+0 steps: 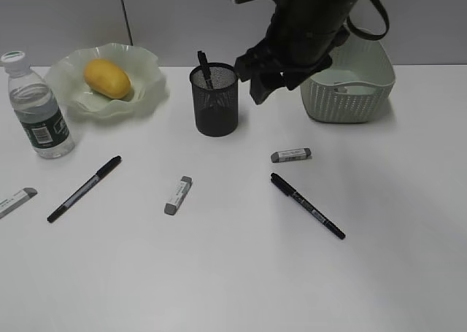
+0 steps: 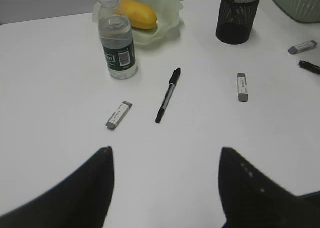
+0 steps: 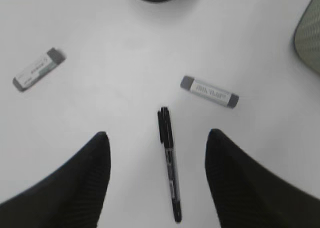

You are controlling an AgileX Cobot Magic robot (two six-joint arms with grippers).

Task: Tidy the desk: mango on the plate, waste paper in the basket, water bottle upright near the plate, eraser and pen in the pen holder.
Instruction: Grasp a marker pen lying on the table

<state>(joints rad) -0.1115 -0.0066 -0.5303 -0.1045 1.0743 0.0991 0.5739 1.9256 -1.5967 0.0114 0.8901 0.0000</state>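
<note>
The mango (image 1: 107, 78) lies on the wavy green plate (image 1: 150, 75). The water bottle (image 1: 36, 107) stands upright left of the plate. The black mesh pen holder (image 1: 214, 98) holds one pen (image 1: 203, 63). Two pens (image 1: 85, 187) (image 1: 306, 204) and three erasers (image 1: 290, 155) (image 1: 178, 194) (image 1: 16, 201) lie on the desk (image 1: 233, 273). My right gripper (image 1: 261, 82) hangs open in the air between the holder and the basket (image 1: 349, 91). In its wrist view the open jaws (image 3: 159, 135) frame a pen (image 3: 169, 163), with an eraser (image 3: 210, 91) beside it. My left gripper (image 2: 166, 153) is open and empty over bare desk. No waste paper shows.
The left wrist view shows the bottle (image 2: 116, 42), mango (image 2: 136, 13), a pen (image 2: 167, 94), three erasers (image 2: 119, 115) (image 2: 242, 86) and the holder (image 2: 237, 15) ahead. The basket's inside is partly hidden by my right arm. A grey wall runs behind the desk.
</note>
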